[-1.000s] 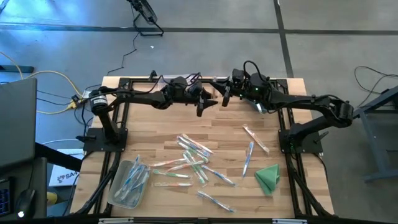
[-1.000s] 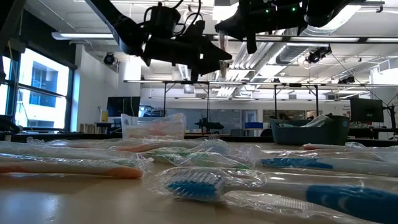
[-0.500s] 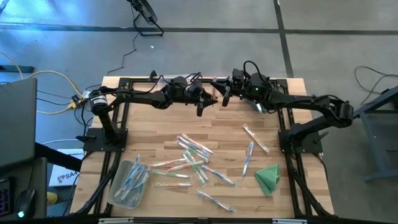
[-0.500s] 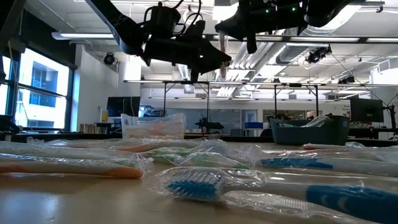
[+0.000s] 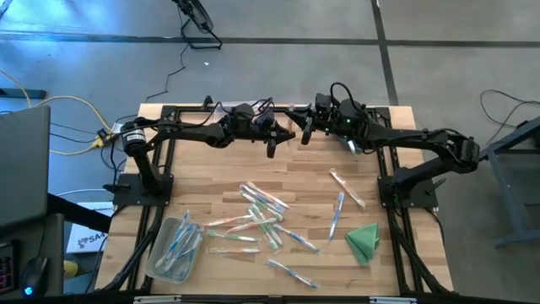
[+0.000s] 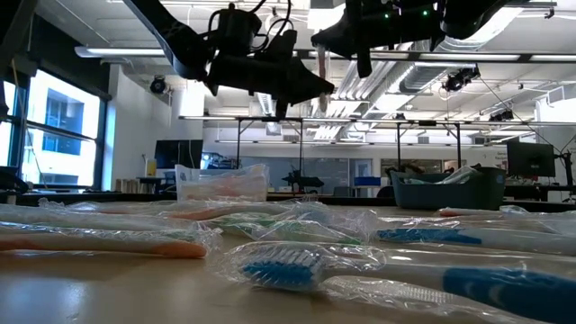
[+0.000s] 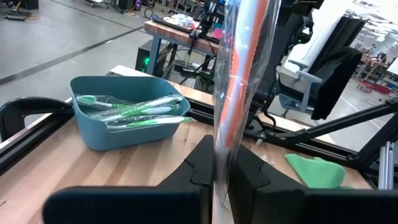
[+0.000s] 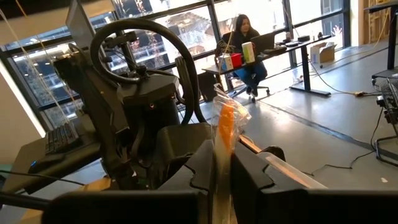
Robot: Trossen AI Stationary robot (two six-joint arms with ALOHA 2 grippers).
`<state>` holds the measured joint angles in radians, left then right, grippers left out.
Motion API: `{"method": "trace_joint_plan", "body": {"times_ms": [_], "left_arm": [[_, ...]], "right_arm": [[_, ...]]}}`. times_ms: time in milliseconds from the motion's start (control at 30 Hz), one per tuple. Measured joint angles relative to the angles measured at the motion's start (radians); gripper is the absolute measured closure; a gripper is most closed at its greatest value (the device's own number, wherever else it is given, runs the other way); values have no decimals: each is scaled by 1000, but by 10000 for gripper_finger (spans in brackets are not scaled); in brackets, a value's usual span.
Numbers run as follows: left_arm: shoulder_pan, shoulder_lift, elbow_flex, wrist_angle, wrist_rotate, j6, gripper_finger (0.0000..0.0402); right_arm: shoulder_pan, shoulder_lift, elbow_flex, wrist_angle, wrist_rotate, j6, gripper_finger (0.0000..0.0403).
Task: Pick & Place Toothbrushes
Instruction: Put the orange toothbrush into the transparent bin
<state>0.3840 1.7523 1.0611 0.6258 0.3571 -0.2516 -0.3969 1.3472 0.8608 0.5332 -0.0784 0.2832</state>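
We see glossy, crinkled clear plastic wrapping the toothbrushes (image 5: 257, 211) on a matt, pale, smooth-grained wood worktop (image 5: 202, 173).

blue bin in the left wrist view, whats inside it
The blue bin holds several wrapped toothbrushes with green handles, lying lengthwise and poking over the rim. Its walls hide the bottom, so how many lie underneath can't be seen.

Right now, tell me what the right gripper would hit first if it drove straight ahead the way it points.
Past the orange toothbrush in its grip, the right gripper would most likely meet the left arm's wrist, dark with a looped cable, dead ahead; how near is unclear.
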Motion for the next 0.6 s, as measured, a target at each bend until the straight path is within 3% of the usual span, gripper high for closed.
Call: {"method": "trace_joint_plan", "body": {"times_ms": [333,600], "left_arm": [[1,0,0,0,-1,0,387],[2,0,0,-1,-1,-8,388]], "right_arm": [[0,0,0,0,-7,0,374],[0,0,0,2,-11,0,299]]}}
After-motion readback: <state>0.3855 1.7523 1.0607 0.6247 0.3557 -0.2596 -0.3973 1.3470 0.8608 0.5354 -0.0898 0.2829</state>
